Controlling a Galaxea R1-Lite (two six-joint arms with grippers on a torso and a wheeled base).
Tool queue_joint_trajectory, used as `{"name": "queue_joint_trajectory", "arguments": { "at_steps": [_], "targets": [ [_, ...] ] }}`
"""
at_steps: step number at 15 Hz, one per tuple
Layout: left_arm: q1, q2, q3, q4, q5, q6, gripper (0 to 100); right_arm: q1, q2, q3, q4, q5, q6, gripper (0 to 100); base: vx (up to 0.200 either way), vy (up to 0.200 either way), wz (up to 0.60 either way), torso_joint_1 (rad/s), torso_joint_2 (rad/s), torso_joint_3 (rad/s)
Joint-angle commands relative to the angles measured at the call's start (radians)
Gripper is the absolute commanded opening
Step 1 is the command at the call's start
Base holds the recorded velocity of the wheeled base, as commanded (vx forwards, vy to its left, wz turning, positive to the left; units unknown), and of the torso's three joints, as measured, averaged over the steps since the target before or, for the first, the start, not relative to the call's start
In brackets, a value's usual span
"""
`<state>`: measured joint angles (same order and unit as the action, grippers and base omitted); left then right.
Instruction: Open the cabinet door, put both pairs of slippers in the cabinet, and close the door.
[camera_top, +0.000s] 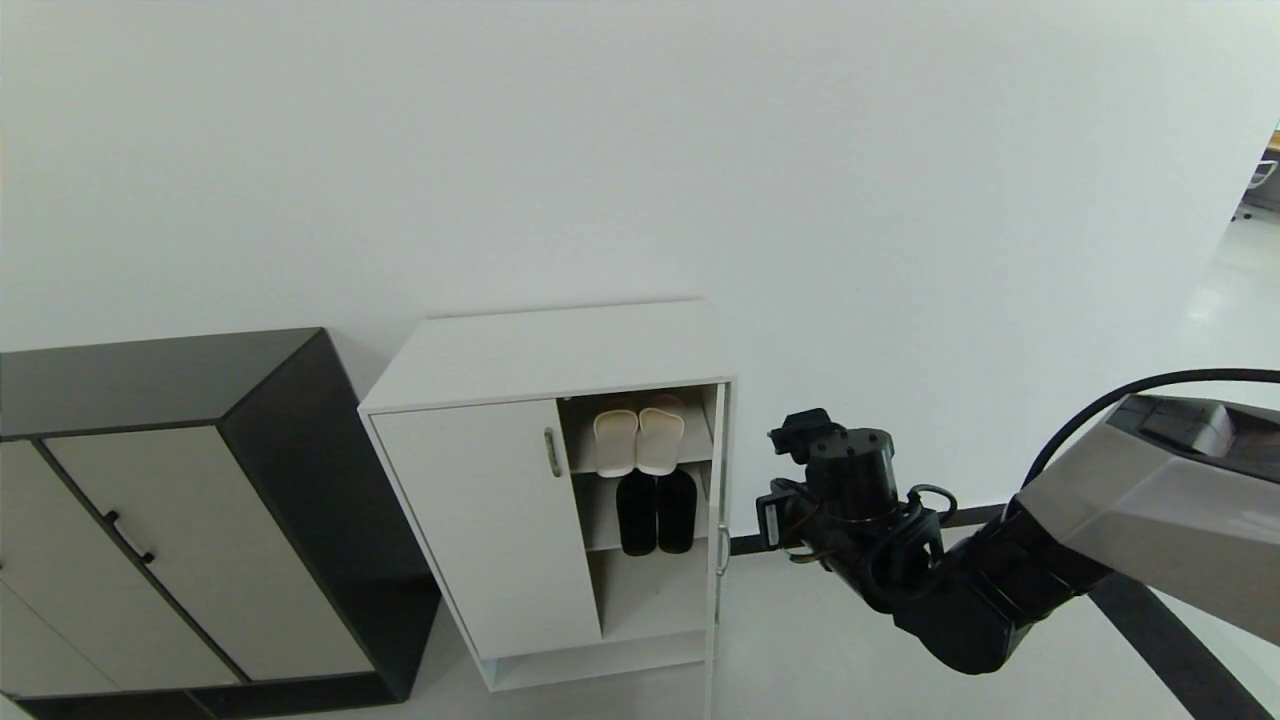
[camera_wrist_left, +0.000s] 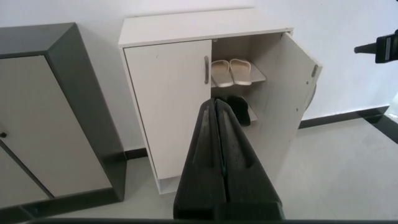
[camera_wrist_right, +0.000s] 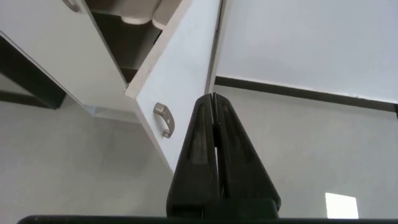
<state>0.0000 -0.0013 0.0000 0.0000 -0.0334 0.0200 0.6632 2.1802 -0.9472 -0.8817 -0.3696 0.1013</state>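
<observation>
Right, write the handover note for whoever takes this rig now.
Left pincer: shut, empty, facing the cabinet from a distance.
Right pincer: shut, empty, beside the open right door, on the side of its handle.
Things: white slippers on the top shelf, black slippers on the shelf below.
Done: door opened, both pairs in.
Left: close the right door.

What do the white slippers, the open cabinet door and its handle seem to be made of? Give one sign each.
White slippers: probably moulded foam or rubber, matte, rounded edges. Open cabinet door: likely laminated board, smooth matte white, flat. Handle: apparently brushed metal, grey sheen.
</observation>
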Motion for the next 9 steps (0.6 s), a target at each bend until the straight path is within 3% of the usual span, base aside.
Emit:
{"name": "queue_joint_trajectory", "arguments": {
  "at_steps": [1, 9],
  "targets": [
    [0.0, 0.001, 0.0, 0.0, 0.0, 0.0, 0, 0.003, 0.004, 0.004, -0.014, 0.003, 0.0, 0, 0.0, 0.0, 0.6, 0.002, 0.0, 0.002],
    [0.0, 0.001, 0.0, 0.0, 0.0, 0.0, 0, -0.036, 0.015, 0.005, -0.095, -0.031, -0.051, 0, 0.0, 0.0, 0.0, 0.0, 0.0, 0.0]
  ]
}}
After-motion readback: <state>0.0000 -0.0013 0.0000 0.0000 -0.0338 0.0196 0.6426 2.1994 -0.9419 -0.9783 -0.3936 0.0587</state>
